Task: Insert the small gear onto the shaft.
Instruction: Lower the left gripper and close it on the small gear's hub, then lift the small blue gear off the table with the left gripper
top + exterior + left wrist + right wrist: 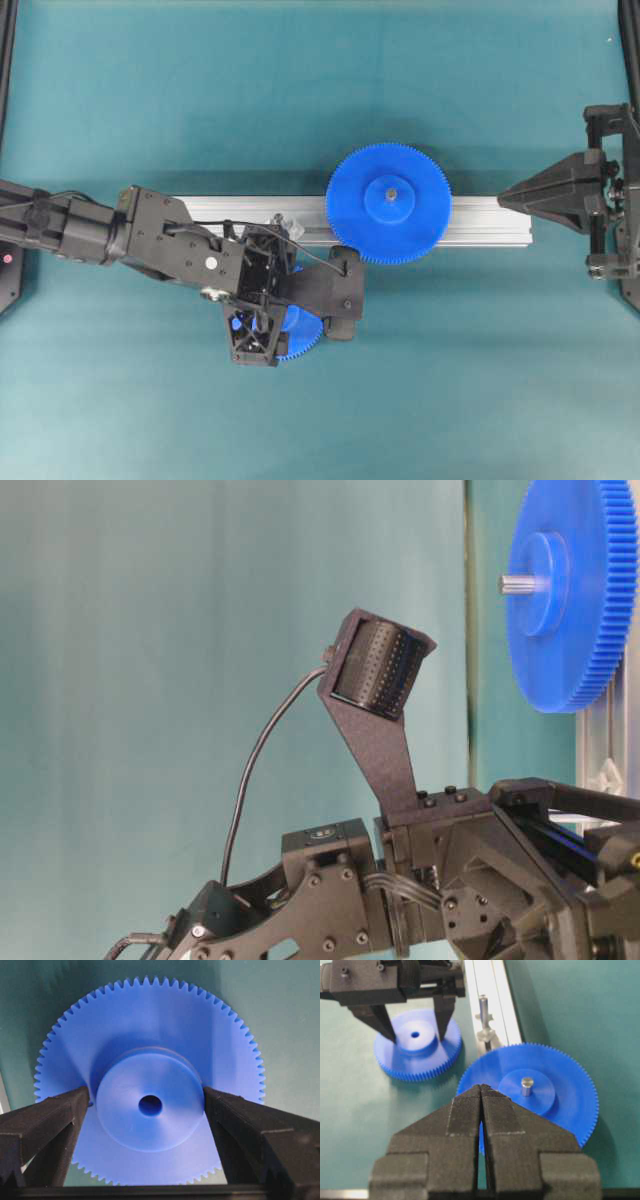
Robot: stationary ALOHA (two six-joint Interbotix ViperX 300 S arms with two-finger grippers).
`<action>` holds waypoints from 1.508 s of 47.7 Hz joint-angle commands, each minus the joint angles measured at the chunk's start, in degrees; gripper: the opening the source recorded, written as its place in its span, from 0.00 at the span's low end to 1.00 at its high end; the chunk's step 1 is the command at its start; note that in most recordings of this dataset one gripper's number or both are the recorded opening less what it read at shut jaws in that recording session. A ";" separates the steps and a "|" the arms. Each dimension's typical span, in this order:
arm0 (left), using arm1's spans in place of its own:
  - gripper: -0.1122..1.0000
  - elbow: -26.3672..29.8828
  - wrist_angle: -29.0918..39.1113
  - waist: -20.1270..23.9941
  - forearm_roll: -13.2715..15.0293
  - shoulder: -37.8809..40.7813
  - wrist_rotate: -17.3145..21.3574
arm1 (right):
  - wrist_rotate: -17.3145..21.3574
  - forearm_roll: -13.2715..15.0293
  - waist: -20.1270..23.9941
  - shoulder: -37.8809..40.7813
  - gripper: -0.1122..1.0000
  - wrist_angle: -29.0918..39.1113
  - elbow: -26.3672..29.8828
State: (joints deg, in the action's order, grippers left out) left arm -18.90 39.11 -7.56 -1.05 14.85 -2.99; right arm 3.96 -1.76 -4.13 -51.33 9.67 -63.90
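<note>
Between the spread fingers of the left gripper [149, 1105] sits the small gear [149, 1105], flat on the table, fingers flanking its hub, not clamped yet. Just beyond stands the shaft [483, 1007]. Right gripper [481, 1091] is pinched together, holding nothing.

No readable text, labels or numbers anywhere.

Both arms are all matte black plastic, blocky housings held together with little black screws. The left gripper [150, 1110] has chunky squared fingers [47, 1117] with a grainy printed texture. Behind those fingers a thin black cable [250, 770] loops up to a camera [380, 665] on a flat bracket.
</note>
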 commanded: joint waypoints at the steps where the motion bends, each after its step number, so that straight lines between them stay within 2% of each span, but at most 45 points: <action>1: 0.93 0.62 -0.26 0.09 -0.09 -0.70 0.00 | 0.53 -0.09 -0.09 0.18 0.12 -0.44 0.53; 21: 0.91 -0.53 -0.26 0.09 -0.09 -0.26 -0.09 | 0.53 -0.18 -0.09 0.18 0.12 -0.35 0.44; 24: 0.88 -0.79 -0.18 0.09 -0.09 -0.26 0.00 | 0.53 -0.18 -0.09 0.18 0.12 -0.35 0.44; 28: 0.75 -0.88 0.09 0.09 -0.09 -0.26 0.00 | 0.53 -0.18 -0.09 0.09 0.12 -0.35 0.44; 30: 0.72 -0.79 0.09 0.09 -0.09 -0.26 0.00 | 0.53 -0.09 -0.09 0.18 0.12 -0.35 0.44; 72: 0.73 0.18 0.00 0.00 -0.09 -1.93 0.35 | 0.53 -0.18 -0.09 0.18 0.12 -0.18 0.35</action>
State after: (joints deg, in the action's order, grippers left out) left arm -19.51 39.11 -7.65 -1.05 14.41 -2.72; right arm 3.96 -1.93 -4.13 -51.42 9.76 -64.07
